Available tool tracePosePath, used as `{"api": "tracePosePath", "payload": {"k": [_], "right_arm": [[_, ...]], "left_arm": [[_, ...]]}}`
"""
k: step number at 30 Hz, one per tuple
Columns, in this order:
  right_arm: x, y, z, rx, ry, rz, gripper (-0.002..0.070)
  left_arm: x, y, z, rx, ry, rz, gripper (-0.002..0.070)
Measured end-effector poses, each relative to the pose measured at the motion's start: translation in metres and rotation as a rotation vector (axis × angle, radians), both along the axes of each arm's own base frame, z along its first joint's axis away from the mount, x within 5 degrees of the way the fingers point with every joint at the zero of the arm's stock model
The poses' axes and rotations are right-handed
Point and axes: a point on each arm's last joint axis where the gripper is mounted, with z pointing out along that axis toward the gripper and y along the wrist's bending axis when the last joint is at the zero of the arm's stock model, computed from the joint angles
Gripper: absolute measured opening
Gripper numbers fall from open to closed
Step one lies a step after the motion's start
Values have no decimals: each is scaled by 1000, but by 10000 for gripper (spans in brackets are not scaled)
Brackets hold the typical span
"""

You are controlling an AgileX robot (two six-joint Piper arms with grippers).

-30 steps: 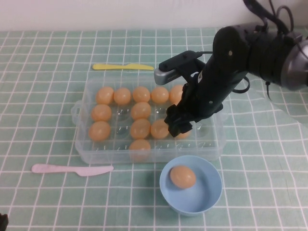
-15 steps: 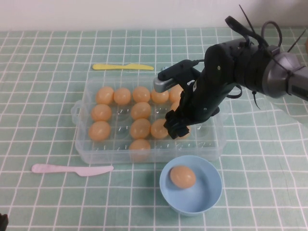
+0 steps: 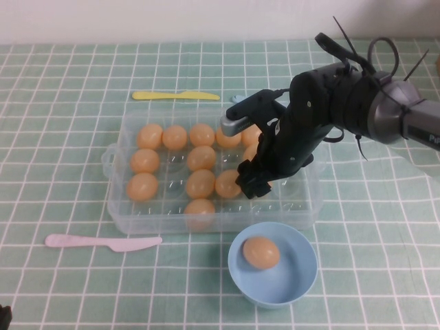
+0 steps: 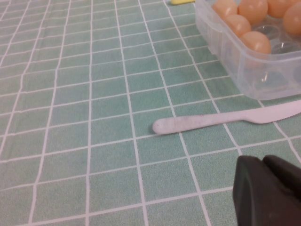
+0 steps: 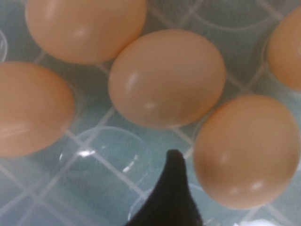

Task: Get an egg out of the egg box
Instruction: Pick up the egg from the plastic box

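Desk [image 3: 69,103] with green checked cloth carries the egg box [image 3: 124,210]. The right gripper [image 3: 253,182] dips into the egg box beside the egg [image 5: 244,150]; it is spread wide. The blue bowl [image 3: 302,278] near the egg box holds one egg. The left gripper [image 4: 268,193] is cut off, looking pressed together.

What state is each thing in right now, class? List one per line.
egg box: lidless, partly filled, some wells empty.
blue bowl: upright, holding one egg.
right pincer: down inside the egg box among the eggs, holding nothing visible.
left pincer: parked above the table near the white knife.
yellow knife: flat behind the box.
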Motion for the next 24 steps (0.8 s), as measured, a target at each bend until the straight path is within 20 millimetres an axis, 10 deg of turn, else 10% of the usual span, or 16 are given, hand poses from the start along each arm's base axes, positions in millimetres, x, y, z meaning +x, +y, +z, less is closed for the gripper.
{"api": "tracePosePath", "payload": {"k": [24], "right_arm": [[6, 3, -13, 7, -15, -4, 469]], "left_arm": [[0, 0, 0, 0, 0, 0, -5]]}}
